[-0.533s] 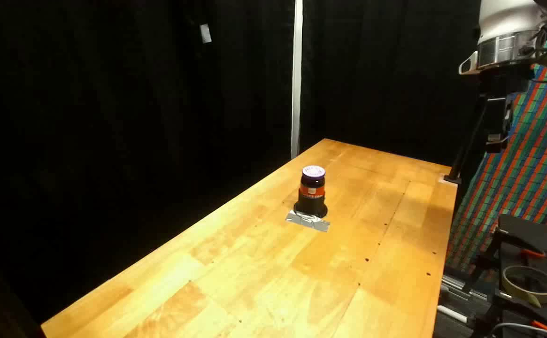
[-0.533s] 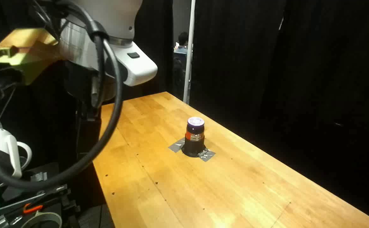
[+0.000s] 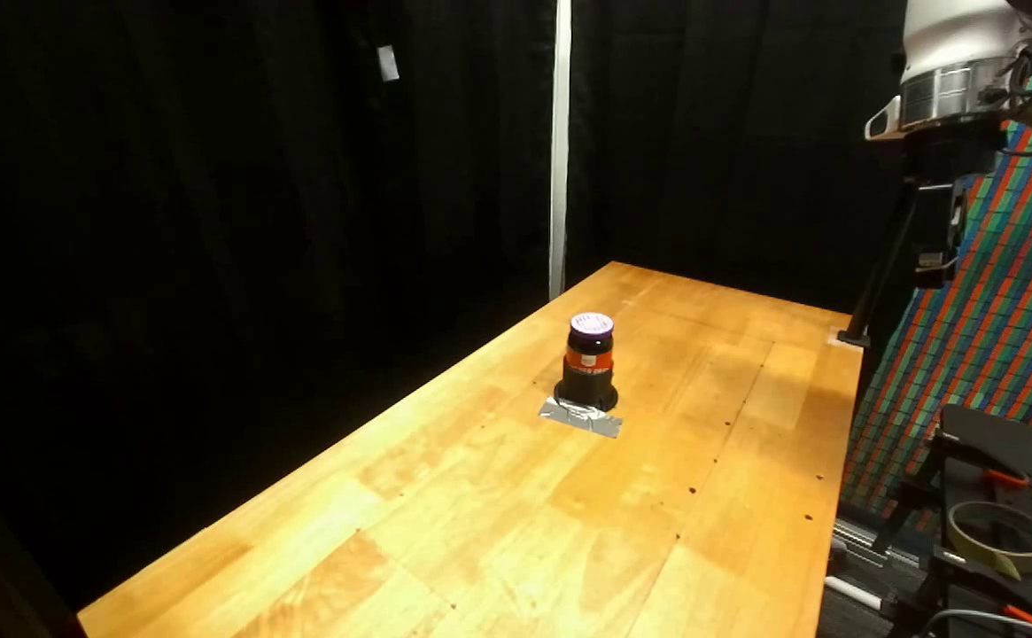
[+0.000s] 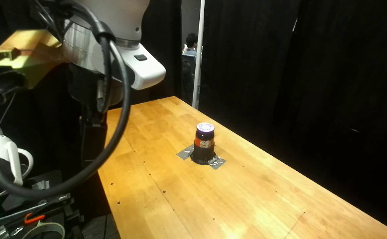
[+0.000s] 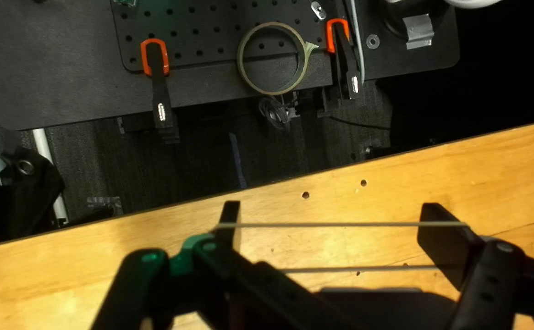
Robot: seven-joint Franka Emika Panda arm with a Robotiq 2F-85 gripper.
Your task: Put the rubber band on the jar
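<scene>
The jar stands upright on the wooden table in both exterior views (image 3: 588,359) (image 4: 204,141). It has a white and purple lid, a dark body and an orange label. Its lower part sits in a black round holder (image 3: 586,388) taped to the table. My gripper (image 5: 333,219) is open in the wrist view, its fingers wide apart. The rubber band (image 5: 322,225) is stretched around both fingers as two thin strands. The gripper also shows dark, high near the table's side edge, well apart from the jar, in an exterior view (image 3: 936,239). The band cannot be made out in the exterior views.
Grey tape (image 4: 217,162) holds the holder to the wooden table (image 3: 480,523). Beside the table, across a gap, is a black bench (image 5: 65,78) with orange-tipped clamps (image 5: 156,57) and a tape roll (image 5: 244,59). A thick cable (image 4: 127,83) hangs from the arm.
The arm and its cable have shifted only very slightly. The jar and its holder have not moved.
</scene>
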